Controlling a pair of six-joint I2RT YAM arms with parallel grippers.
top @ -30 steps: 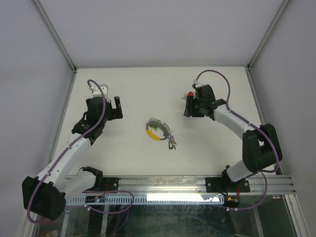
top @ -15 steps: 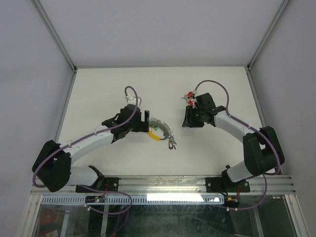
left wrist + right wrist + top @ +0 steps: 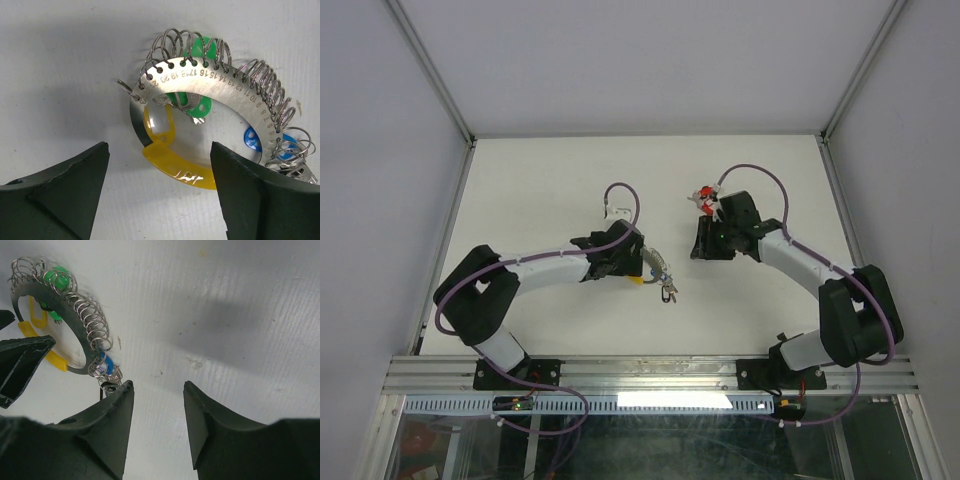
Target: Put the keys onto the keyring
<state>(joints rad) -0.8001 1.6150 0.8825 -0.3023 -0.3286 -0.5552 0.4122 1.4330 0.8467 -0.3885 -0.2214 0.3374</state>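
Note:
The keyring (image 3: 210, 85) lies flat on the white table, a numbered metal band with wire coils and a yellow plastic arc (image 3: 175, 165). Green tags (image 3: 197, 107) and a blue tag (image 3: 252, 140) hang on it. My left gripper (image 3: 159, 150) hovers open over the yellow arc, one finger on each side, holding nothing. From above, the left gripper (image 3: 628, 262) covers most of the keyring (image 3: 655, 266); small keys (image 3: 667, 291) trail off its near end. My right gripper (image 3: 159, 385) is open and empty, right of the keyring (image 3: 75, 315). A red-tagged key (image 3: 703, 193) shows beside the right wrist.
Bare white table (image 3: 540, 180) surrounds the ring, with grey walls on three sides and a metal rail (image 3: 650, 375) at the near edge. A left gripper finger (image 3: 22, 365) enters the right wrist view from the left.
The left arm swung right from the left side of the table to above the keyring, its jaws narrowing a little. The right gripper shifted slightly toward the near side.

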